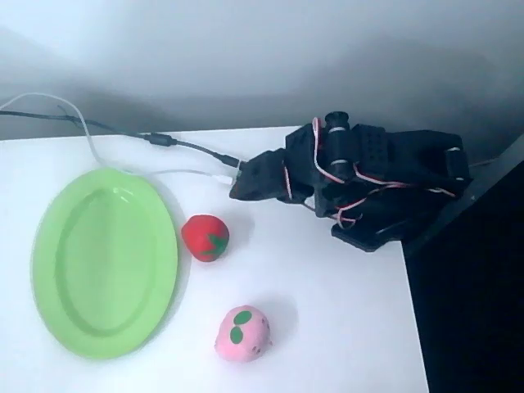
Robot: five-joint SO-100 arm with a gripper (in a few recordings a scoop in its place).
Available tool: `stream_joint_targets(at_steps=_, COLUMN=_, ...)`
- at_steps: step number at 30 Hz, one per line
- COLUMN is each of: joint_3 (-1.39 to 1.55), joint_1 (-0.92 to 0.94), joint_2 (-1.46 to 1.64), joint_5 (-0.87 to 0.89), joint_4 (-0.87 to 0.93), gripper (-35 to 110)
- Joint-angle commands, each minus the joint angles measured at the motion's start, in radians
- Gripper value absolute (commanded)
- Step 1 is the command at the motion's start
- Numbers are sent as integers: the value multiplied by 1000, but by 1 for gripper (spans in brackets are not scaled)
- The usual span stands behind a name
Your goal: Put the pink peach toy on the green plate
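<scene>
The pink peach toy (242, 333) lies on the white table near the front, its two dark green leaf patches facing up. To its left lies the large light-green oval plate (105, 260), with nothing on it. The black arm is folded at the back right of the table, and its gripper (248, 185) points left toward the plate's far end. The gripper is well above and right of the peach, a good distance from it. Its fingers merge into one dark shape, so I cannot tell whether they are apart.
A red strawberry toy (205, 237) with green leaves sits between the plate's right rim and the gripper. Black and white cables (164, 141) run from the back left to beneath the gripper. The table's right edge (413, 327) drops into a dark area.
</scene>
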Motion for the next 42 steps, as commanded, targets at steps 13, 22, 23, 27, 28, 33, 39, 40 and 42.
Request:
stream_joint_targets(at_steps=13, joint_3=-609, joint_1=-383, joint_2=-537, joint_5=339, joint_4=-9, gripper=0)
stream_joint_targets(at_steps=22, joint_3=-867, joint_1=-710, joint_2=-735, joint_5=540, joint_4=95, gripper=15)
stream_joint_targets(at_steps=23, joint_3=-877, joint_1=-732, joint_2=-753, joint_5=551, joint_4=86, gripper=18)
stream_joint_targets(at_steps=27, joint_3=-891, joint_1=-805, joint_2=-836, joint_5=589, joint_4=8, gripper=35)
stream_joint_targets(at_steps=28, joint_3=-896, joint_1=-815, joint_2=-865, joint_5=592, joint_4=-15, gripper=37)
stream_joint_targets(at_steps=33, joint_3=-907, joint_1=-870, joint_2=-1000, joint_5=627, joint_4=-104, gripper=43)
stream_joint_targets(at_steps=39, joint_3=-905, joint_1=-923, joint_2=-1141, joint_5=666, joint_4=-143, gripper=47)
stream_joint_targets(at_steps=40, joint_3=-911, joint_1=-927, joint_2=-1164, joint_5=666, joint_4=-143, gripper=48)
stream_joint_targets(at_steps=42, joint_3=-925, joint_1=-936, joint_2=-1210, joint_5=669, joint_4=-143, gripper=47)
